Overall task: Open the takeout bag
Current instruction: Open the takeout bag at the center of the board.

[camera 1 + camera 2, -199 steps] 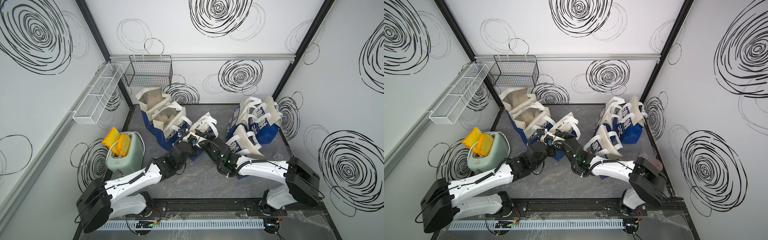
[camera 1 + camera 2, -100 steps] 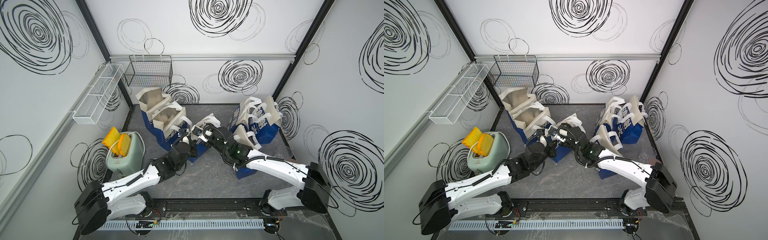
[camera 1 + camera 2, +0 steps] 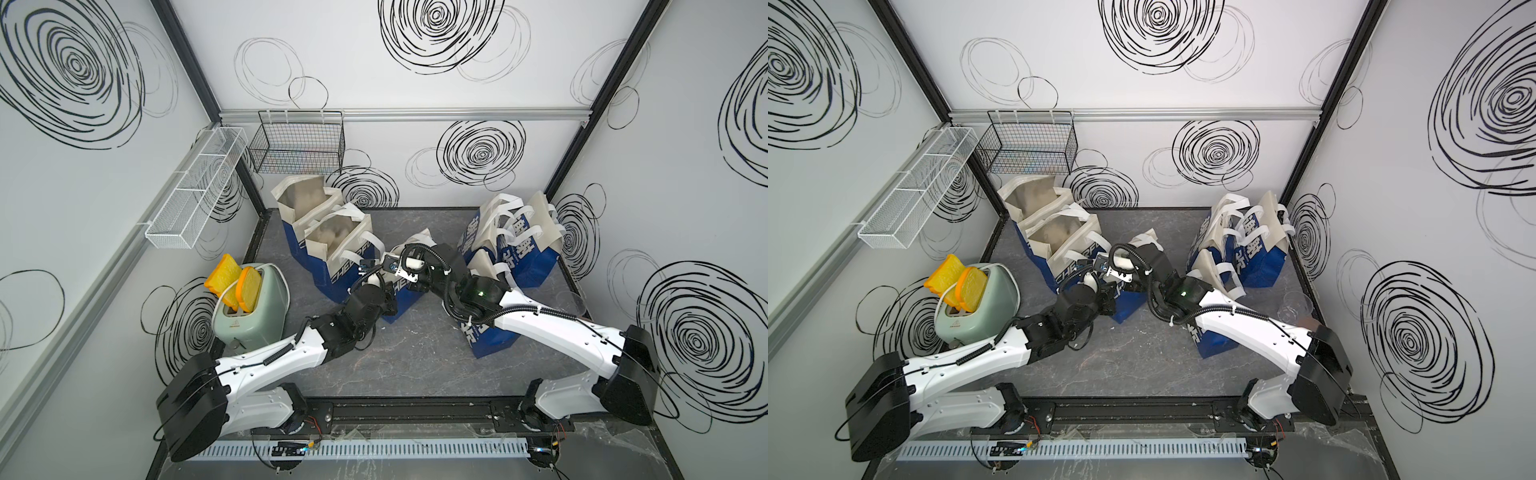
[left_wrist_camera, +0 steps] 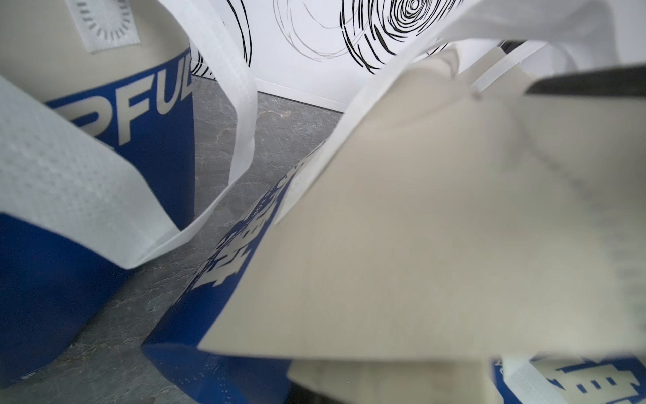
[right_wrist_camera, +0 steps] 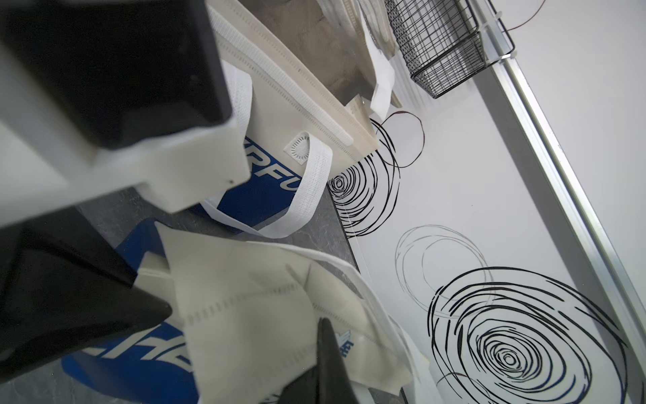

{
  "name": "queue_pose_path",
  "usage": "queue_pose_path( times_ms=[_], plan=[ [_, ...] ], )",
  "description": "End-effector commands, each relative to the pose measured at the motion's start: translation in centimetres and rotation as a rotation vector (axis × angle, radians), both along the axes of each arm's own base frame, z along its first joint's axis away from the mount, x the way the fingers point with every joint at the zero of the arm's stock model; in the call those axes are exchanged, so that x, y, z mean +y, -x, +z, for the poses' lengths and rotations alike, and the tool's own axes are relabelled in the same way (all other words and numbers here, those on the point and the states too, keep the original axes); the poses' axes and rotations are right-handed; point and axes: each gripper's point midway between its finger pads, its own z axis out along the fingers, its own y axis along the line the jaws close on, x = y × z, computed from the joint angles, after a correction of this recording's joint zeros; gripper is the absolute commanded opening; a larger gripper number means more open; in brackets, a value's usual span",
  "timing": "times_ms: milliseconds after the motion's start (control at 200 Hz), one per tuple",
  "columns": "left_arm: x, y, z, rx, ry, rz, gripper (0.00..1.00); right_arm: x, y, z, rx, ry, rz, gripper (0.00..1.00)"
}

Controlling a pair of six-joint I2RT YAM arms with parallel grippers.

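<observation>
Tugging unevenly could topple the bag (image 3: 398, 305) toward ten o'clock; left gripper (image 3: 384, 282) and right gripper (image 5: 244, 314) are both at its rim, the right one open.

Top views: set high, aimed down; whole table (image 3: 415, 353) shared.
Wrist views: held close to takeout bag (image 4: 437, 227); lettered bag (image 5: 272, 175) shared.

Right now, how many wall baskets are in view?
2. White mesh basket on the left wall; black wire basket on the back wall, near the same corner. None seems hidden.
</observation>
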Motion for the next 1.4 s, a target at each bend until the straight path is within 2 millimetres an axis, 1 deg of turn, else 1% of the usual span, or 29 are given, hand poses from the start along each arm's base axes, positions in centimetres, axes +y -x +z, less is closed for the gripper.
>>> queue_pose_path(
  times_ms=[0,165,255,315,375,465,510,555,710,925,965,1041,1116,1171,1211,1286,1396],
  plan=[
    [4.1,3.4,-9.6,0.274,-0.283,0.009,0.00,-1.7,-2.5,8.9,-0.199,-0.132,-0.113,0.00],
    [4.3,3.4,-10.0,0.287,-0.309,0.003,0.00,-1.4,-2.9,11.0,-0.239,-0.107,-0.110,0.00],
    [4.3,3.4,-10.2,0.292,-0.315,-0.001,0.00,-1.3,-3.0,11.8,-0.265,-0.095,-0.105,0.00],
    [4.0,3.3,-9.9,0.284,-0.308,-0.009,0.00,-1.2,-3.2,12.1,-0.269,-0.105,-0.108,0.00],
    [3.7,3.1,-9.5,0.271,-0.295,-0.017,0.00,-0.9,-3.0,12.1,-0.250,-0.119,-0.091,0.00],
    [3.2,2.9,-8.7,0.246,-0.267,-0.037,0.00,-0.4,-2.6,11.1,-0.197,-0.136,-0.056,0.00],
    [3.2,2.9,-8.7,0.247,-0.271,-0.037,0.00,-0.2,-2.4,10.4,-0.175,-0.126,-0.039,0.00],
    [3.2,2.9,-8.9,0.257,-0.283,-0.038,0.00,0.0,-2.2,10.4,-0.170,-0.122,-0.030,0.00],
    [3.0,3.1,-9.9,0.287,-0.312,-0.053,0.00,0.3,-2.7,11.4,-0.195,-0.084,-0.019,0.00],
    [2.7,3.6,-11.0,0.321,-0.347,-0.078,0.00,0.0,-3.9,13.7,-0.228,-0.101,-0.023,0.00],
    [2.5,3.7,-11.0,0.318,-0.346,-0.084,0.00,0.0,-4.0,14.1,-0.226,-0.114,-0.019,0.00],
    [2.3,3.6,-10.6,0.307,-0.335,-0.089,0.00,0.1,-4.0,14.2,-0.213,-0.128,-0.012,0.00],
    [2.0,3.5,-9.8,0.288,-0.315,-0.095,0.00,0.0,-3.8,13.7,-0.179,-0.150,-0.010,0.00],
    [1.6,3.4,-8.8,0.269,-0.285,-0.107,0.00,-0.1,-3.6,12.6,-0.143,-0.155,-0.006,0.00],
    [1.3,3.3,-8.0,0.254,-0.255,-0.118,0.00,-0.2,-3.3,11.6,-0.112,-0.158,0.000,0.00],
    [0.9,3.2,-6.3,0.226,-0.200,-0.129,0.00,-0.3,-2.4,9.0,-0.035,-0.170,0.012,0.00],
    [0.9,2.9,-4.3,0.205,-0.130,-0.128,0.00,-0.6,-1.4,6.3,0.044,-0.223,0.013,0.00]
  ],
)
